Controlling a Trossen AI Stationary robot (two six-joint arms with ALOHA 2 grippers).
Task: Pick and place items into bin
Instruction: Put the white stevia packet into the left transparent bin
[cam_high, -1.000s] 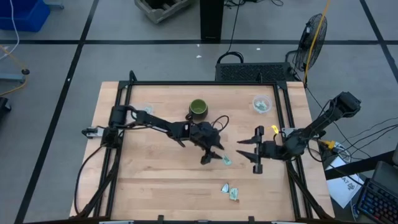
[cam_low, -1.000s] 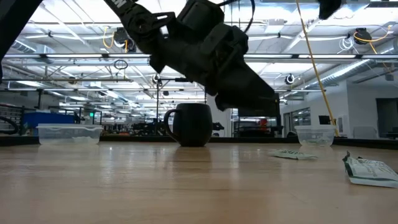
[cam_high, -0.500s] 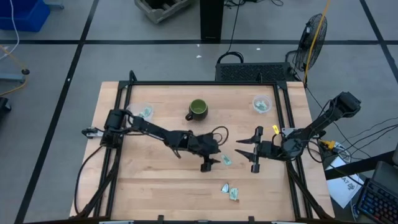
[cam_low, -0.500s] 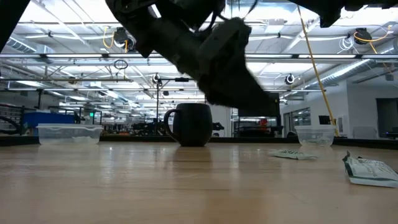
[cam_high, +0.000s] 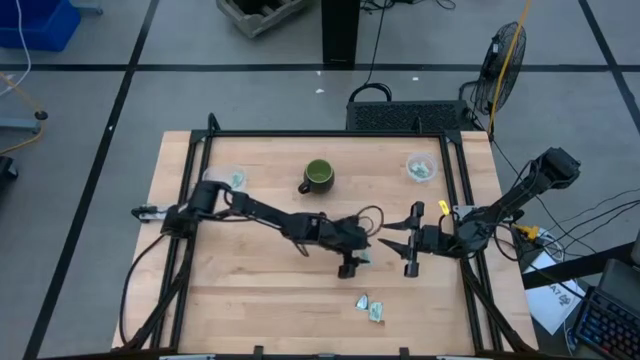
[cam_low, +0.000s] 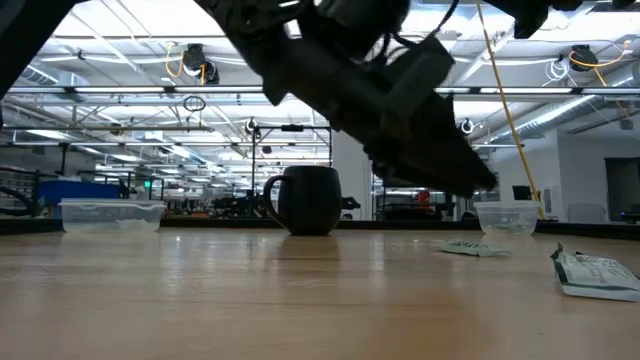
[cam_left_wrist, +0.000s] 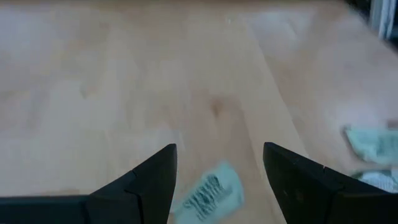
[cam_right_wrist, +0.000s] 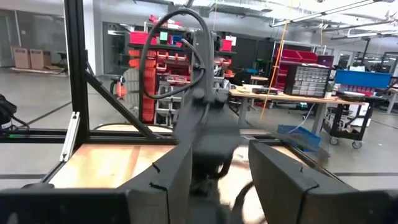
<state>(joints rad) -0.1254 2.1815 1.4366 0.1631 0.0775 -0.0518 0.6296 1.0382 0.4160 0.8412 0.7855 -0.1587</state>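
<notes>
**Left arm reaches out over a packet**

Since a moment ago, the left arm has stretched farther to the right across the table, and the left gripper (cam_high: 352, 262) has come down low over one small packet (cam_left_wrist: 211, 194). The right arm has not moved.

Nearest to us, two more packets (cam_high: 370, 307) lie close together on the wooden table (cam_high: 250, 300). Nobody has picked these up yet.

A bit farther in, the left gripper hangs right over its packet with its fingers (cam_left_wrist: 152, 177) spread wide. The left wrist view shows the packet lying flat on the wood between the two fingers. It is not pinched yet, so I think the grab comes next.

Just to the right of it waits the right gripper (cam_high: 403, 243). Its fingers are spread too, and they hold nothing.

At the far side stands a green mug (cam_high: 318, 176). A clear bin (cam_high: 421, 167) sits far right with some packets inside. Another clear bin (cam_high: 232, 178) sits far left and looks like it has some too.

So part of the job looks done. At least three packets are left on the table.
</notes>
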